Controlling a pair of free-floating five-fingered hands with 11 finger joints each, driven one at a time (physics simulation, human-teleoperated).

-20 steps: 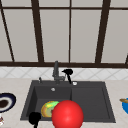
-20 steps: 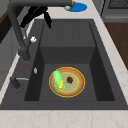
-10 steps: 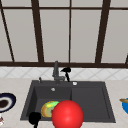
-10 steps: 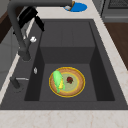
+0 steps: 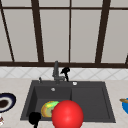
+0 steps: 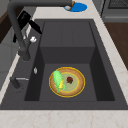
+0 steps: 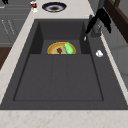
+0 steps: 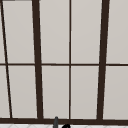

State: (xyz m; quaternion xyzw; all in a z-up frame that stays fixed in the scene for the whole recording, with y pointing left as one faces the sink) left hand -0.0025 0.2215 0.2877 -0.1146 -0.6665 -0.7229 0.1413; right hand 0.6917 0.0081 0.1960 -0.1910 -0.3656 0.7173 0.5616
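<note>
Faucet (image 5: 56, 72), dark and tall, stands at the back rim of the black sink (image 5: 90, 100), and the right hand (image 5: 65, 71) hovers just beside it with fingers straight and pointing down, gripping nothing. In the left side view that hand (image 6: 26, 21) sits behind the spout. The left hand (image 5: 34, 118) hangs near the sink's front left corner; I cannot tell its fingers. A yellow-rimmed plate (image 6: 78, 82) holding a green corn cob (image 6: 58, 80) lies in the left basin. A red ball (image 5: 67, 114) blocks the front. No writing is readable.
</note>
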